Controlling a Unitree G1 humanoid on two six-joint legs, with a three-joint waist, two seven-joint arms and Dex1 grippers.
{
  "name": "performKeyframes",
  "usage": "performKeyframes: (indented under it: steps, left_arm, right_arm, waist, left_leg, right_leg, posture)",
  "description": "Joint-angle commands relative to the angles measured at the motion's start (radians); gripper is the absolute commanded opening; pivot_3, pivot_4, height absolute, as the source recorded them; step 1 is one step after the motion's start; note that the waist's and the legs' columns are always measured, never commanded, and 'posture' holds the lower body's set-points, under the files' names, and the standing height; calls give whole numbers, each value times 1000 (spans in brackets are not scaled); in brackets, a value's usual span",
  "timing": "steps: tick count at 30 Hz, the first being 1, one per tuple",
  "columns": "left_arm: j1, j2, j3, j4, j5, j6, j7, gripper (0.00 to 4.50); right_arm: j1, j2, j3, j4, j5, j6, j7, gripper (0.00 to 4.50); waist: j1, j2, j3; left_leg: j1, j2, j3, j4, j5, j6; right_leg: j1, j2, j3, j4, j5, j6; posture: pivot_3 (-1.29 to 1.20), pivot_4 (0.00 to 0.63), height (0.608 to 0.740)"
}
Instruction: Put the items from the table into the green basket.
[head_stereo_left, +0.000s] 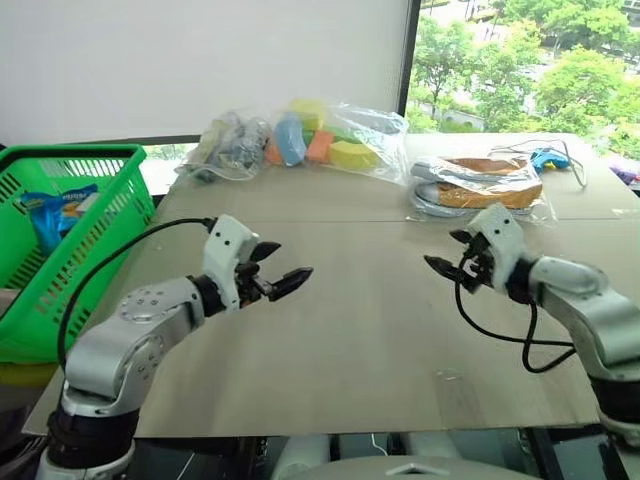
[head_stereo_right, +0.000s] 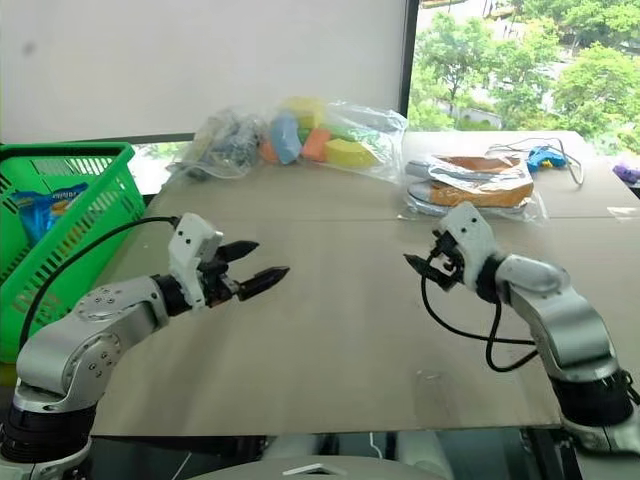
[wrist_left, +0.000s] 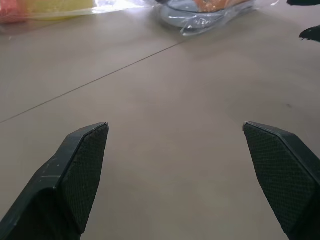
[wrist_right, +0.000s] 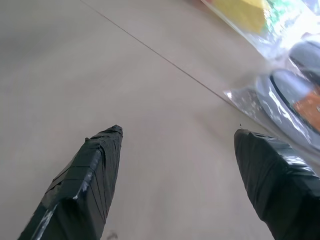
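Beige table (head_stereo_left: 350, 340) bare between both spread-fingered grippers; green basket (head_stereo_left: 60, 250) lies beyond left gripper (head_stereo_left: 283, 268).

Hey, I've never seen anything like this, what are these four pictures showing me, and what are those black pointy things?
This is a two-armed robot. Two pictures come from its head, looking down over a beige table. The other two come from cameras on its wrists, looking along the black fingers it grips with. The left gripper and right gripper are both open and hold nothing. At the table's far edge lie a clear bag of colourful foam pieces, another clear bag of dark bits and a bagged pair of shoes. Off the left side stands a green basket with a blue packet inside.
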Motion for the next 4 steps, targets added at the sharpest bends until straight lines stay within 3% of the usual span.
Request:
performKeyframes:
  steps: [1, 4]
  left_arm:
    - [34, 3, 30, -56, -20, -15, -11, 4430]
    - [65, -2, 45, -71, -32, -9, -4, 4430]
  right_arm:
    - [64, -10, -83, -88, -9, 34, -60, 3814]
    - [95, -14, -117, -85, -18, 44, -92, 3814]
  waist:
    - [-3, 0, 0]
    - [-6, 0, 0]
  left_leg:
    - [0, 0, 0, 0, 0, 0]
    - [0, 1, 2, 0, 0, 0]
  right_leg:
    - [0, 1, 0, -1, 0, 0]
    - [0, 2, 2, -2, 0, 0]
  posture:
    - [-83, 0, 740]
    - [-77, 14, 740]
